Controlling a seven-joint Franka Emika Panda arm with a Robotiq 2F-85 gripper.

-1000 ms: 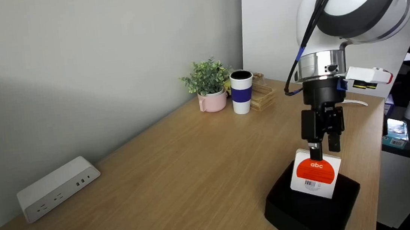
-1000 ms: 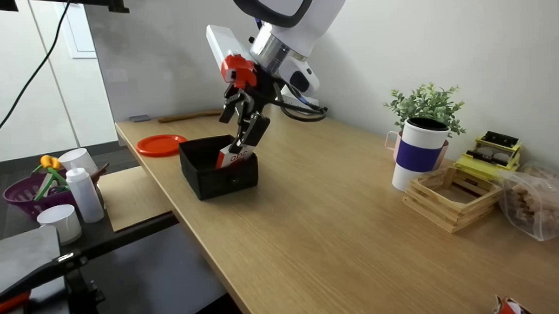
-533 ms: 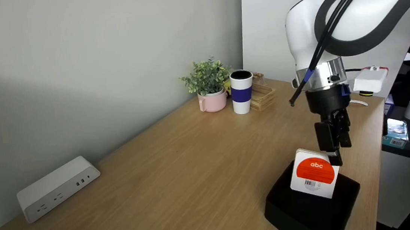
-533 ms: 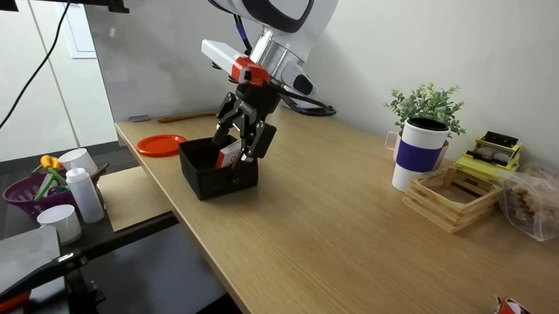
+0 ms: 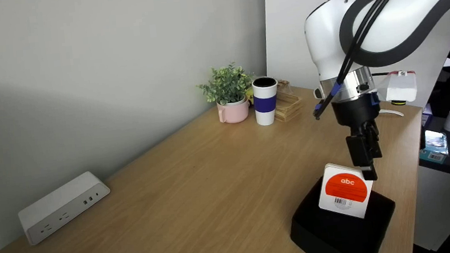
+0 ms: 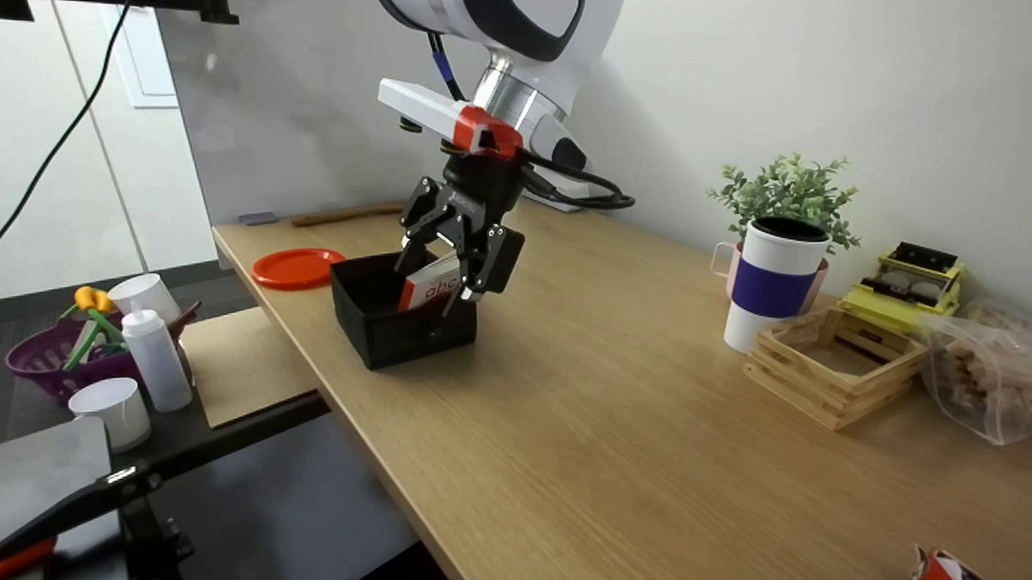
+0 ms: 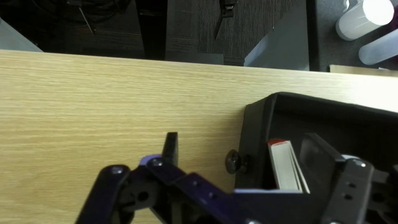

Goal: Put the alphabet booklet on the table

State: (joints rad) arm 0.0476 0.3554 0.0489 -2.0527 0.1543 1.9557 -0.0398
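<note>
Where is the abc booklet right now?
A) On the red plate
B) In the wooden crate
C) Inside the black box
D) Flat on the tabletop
C: both exterior views show the booklet tilted inside the black box.

In an exterior view the pincer (image 5: 372, 164) hides the upper right corner of the alphabet booklet (image 5: 345, 192), whose fine print is unreadably small, and the lower edge crops the black box (image 5: 306, 237). The wrist view cuts it off at right. A red thing (image 6: 941, 569) cropped at the bottom of an exterior view cannot be identified.
</note>
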